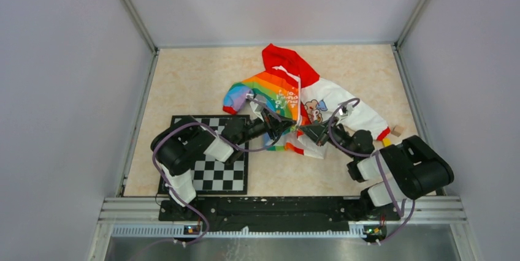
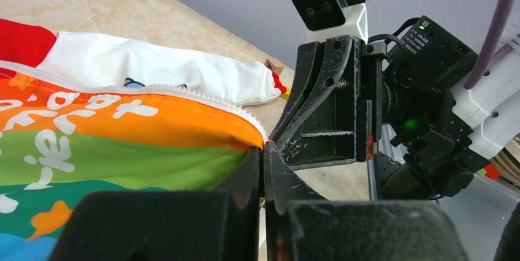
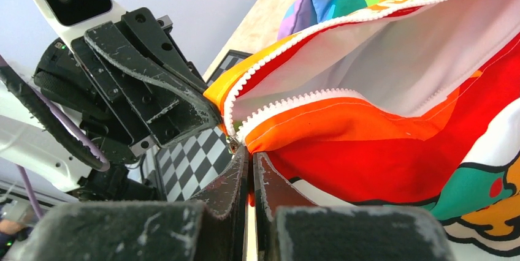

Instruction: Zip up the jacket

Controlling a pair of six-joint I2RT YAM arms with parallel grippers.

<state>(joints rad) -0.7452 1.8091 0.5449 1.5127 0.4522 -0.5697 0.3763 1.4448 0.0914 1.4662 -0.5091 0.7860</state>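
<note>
left gripper [image 1: 287, 127] and right gripper [image 1: 306, 131] both clamped on the jacket [image 1: 279, 92] hem, tip to tip — zipper [image 1: 299, 98] runs away toward the hood [image 1: 285, 62]

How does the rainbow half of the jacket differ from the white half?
The rainbow half has coloured stripes with white lettering; the white half shows a cartoon animal. The rainbow half's sleeve lies short and bent; the white half's sleeve stretches out straight. The left gripper pinches the rainbow half's bottom corner, the right gripper the white half's. Both have white zipper teeth, not joined, and red cuffs.
</note>
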